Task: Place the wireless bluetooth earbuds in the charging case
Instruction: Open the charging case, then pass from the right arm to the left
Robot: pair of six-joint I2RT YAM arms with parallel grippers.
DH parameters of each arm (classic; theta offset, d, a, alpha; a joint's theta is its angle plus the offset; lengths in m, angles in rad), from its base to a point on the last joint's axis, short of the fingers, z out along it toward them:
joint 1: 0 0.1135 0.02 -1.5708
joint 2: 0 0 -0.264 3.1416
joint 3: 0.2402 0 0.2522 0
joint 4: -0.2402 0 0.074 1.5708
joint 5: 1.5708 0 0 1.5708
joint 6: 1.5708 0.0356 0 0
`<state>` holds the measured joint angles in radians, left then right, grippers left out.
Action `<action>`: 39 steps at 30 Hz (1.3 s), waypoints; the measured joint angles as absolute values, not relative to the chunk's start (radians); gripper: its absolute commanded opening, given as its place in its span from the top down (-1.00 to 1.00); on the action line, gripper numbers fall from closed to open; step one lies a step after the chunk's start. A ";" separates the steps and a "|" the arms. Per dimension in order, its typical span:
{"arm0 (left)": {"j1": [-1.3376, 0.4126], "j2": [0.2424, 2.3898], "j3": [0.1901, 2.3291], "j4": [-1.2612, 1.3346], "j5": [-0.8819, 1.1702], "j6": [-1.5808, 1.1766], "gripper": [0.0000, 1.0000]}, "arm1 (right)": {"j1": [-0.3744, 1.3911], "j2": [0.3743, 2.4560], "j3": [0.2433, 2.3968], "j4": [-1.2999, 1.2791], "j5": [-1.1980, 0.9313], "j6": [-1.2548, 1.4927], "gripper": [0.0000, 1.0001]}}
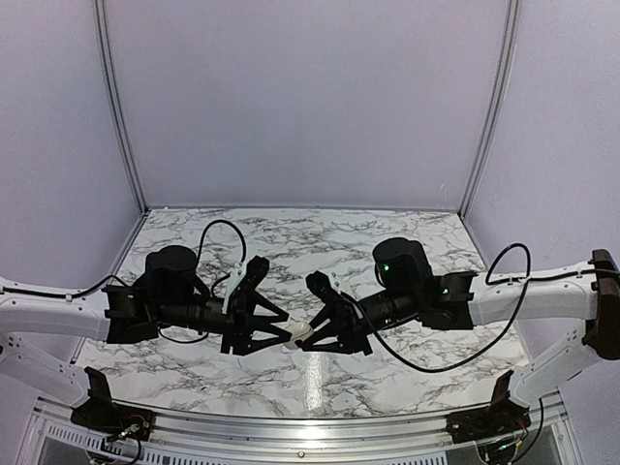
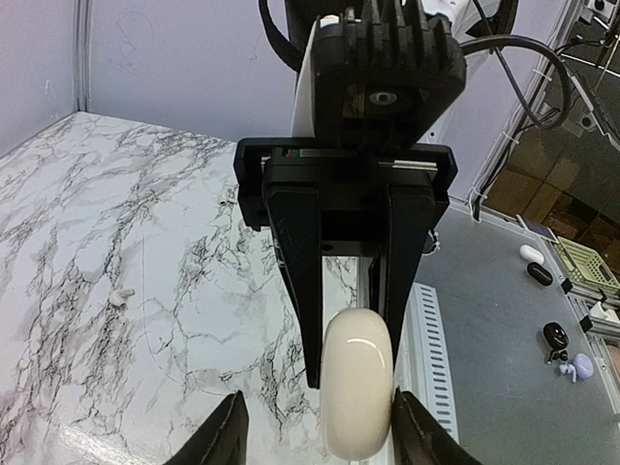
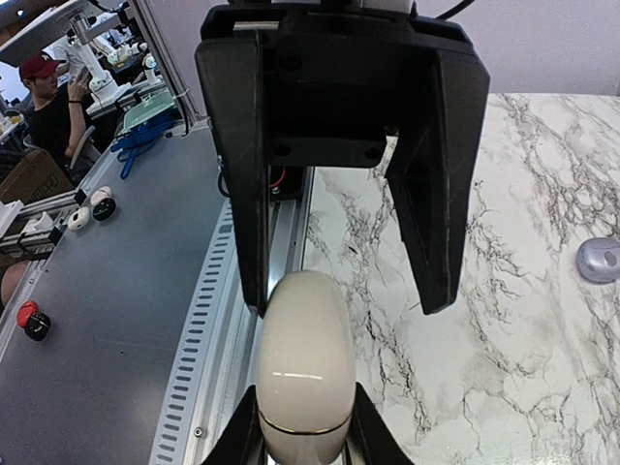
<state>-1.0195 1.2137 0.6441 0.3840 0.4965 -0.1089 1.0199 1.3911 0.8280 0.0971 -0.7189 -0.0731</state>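
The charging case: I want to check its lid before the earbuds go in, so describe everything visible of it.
The charging case is a smooth, glossy, cream-white pebble, plastic by its look, with a thin seam ringing it near one end; the lid looks closed. It is held near the front edge of the marble table, clamped between the fingers of the right gripper. The jaws of the left gripper stand open around its other end.

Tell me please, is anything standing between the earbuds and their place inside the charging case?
Yes: the charging case is closed along its seam, so nothing can go in yet. The right gripper holds it; the left gripper stands open around its far end. One earbud lies apart on the marble table.
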 measured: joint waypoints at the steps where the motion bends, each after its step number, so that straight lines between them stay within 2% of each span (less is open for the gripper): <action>1: -1.019 1.213 0.644 0.384 0.496 -0.112 -0.02 | 1.020 1.389 0.828 0.097 -0.715 -0.076 1.00; 14: -0.954 1.184 0.644 0.392 0.476 -0.154 -0.02 | 1.027 1.376 0.828 0.081 -0.715 -0.088 1.00; 25: -0.919 1.067 0.564 0.411 0.423 -0.157 -0.25 | 0.993 1.334 0.785 0.174 -0.743 -0.028 1.00; 30: -0.916 1.011 0.527 0.463 0.435 -0.147 -0.23 | 0.981 1.309 0.773 0.240 -0.743 0.014 1.00; 39: -1.002 1.068 0.530 0.522 0.474 -0.119 -0.08 | 0.981 1.306 0.767 0.404 -0.723 0.090 1.00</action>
